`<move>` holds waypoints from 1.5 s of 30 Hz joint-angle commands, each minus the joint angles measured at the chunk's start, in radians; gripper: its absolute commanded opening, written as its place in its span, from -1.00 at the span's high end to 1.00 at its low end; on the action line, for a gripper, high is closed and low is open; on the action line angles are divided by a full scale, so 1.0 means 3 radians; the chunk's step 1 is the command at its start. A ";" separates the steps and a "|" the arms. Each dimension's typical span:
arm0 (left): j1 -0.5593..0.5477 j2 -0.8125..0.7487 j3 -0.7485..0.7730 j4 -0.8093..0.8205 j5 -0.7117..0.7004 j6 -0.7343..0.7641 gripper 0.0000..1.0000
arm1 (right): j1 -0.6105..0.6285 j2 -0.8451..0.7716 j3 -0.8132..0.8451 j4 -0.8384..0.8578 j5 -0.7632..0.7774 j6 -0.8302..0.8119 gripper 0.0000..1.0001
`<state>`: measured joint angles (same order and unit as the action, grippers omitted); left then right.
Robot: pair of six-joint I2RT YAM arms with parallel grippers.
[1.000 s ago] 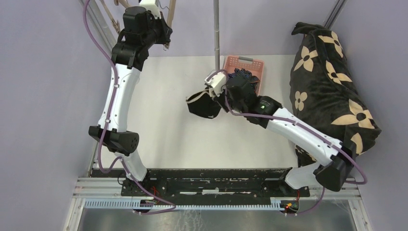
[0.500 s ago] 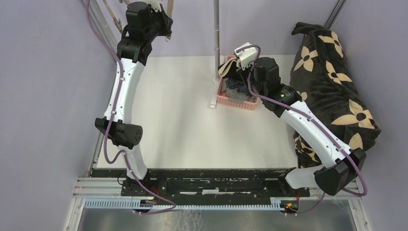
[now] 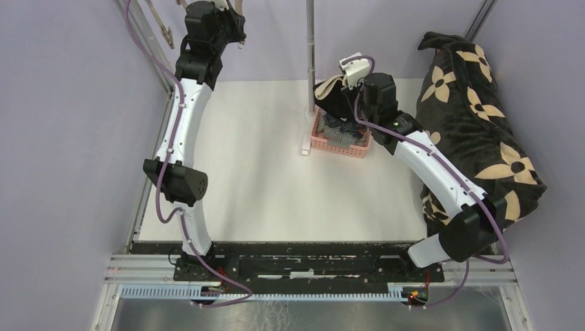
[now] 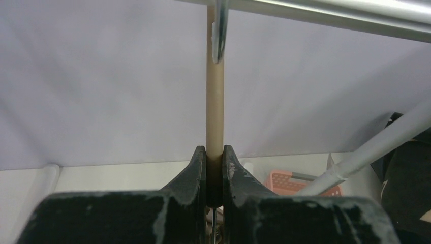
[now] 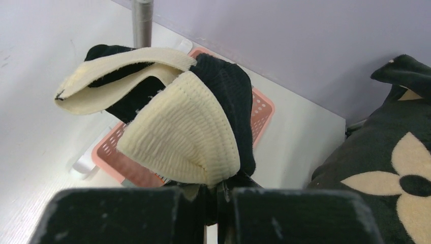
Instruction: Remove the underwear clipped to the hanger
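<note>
Black underwear (image 5: 228, 91) with a cream ribbed waistband (image 5: 178, 127) hangs bunched from my right gripper (image 5: 223, 190), which is shut on it. In the top view that gripper (image 3: 339, 96) holds the underwear (image 3: 328, 91) just above the back of the pink basket (image 3: 359, 145). A navy striped piece (image 3: 338, 127) lies inside the basket. My left gripper (image 4: 214, 162) is shut on the hanger's tan bar (image 4: 214, 101), high at the back left. In the top view the left gripper (image 3: 231, 17) partly hides the hanger (image 3: 239, 5).
A metal pole (image 3: 310, 55) rises just left of the basket, its base (image 3: 305, 147) on the white table. A large black flower-print blanket (image 3: 476, 117) is heaped along the right side. A metal rail (image 4: 330, 10) crosses above the hanger, and clip strips (image 3: 160, 26) hang at the back left.
My right gripper has carried the black underwear from the table's middle back and right to above the pink basket. The left arm has stretched slightly farther back, still holding the hanger.
</note>
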<state>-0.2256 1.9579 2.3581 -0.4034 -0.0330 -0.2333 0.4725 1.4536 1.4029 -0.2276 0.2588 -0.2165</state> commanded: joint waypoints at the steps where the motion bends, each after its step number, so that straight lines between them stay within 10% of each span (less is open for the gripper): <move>1: 0.0105 0.0131 0.0169 0.0401 -0.0060 -0.0243 0.95 | -0.0124 0.0053 0.0081 0.0532 0.0000 -0.0005 0.99; 12: 0.0241 0.0339 0.0193 0.0363 0.0182 -0.0346 0.92 | -0.0391 0.0432 0.0166 0.0472 -0.0354 0.0246 0.99; 27: 0.0263 0.0237 0.0129 0.0563 0.0318 -0.0383 0.34 | -0.0460 0.0817 0.0158 0.0522 -0.0517 0.0407 0.99; 45: 0.0259 -0.0835 -0.1295 0.0883 0.0319 -0.0259 -0.09 | -0.0569 0.1137 0.0140 0.0516 -0.0635 0.0620 0.99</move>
<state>-0.1497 1.8088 2.0174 -0.2085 0.0570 -0.3244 0.3141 1.7931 1.4231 -0.1204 0.0715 -0.0639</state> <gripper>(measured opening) 0.529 0.053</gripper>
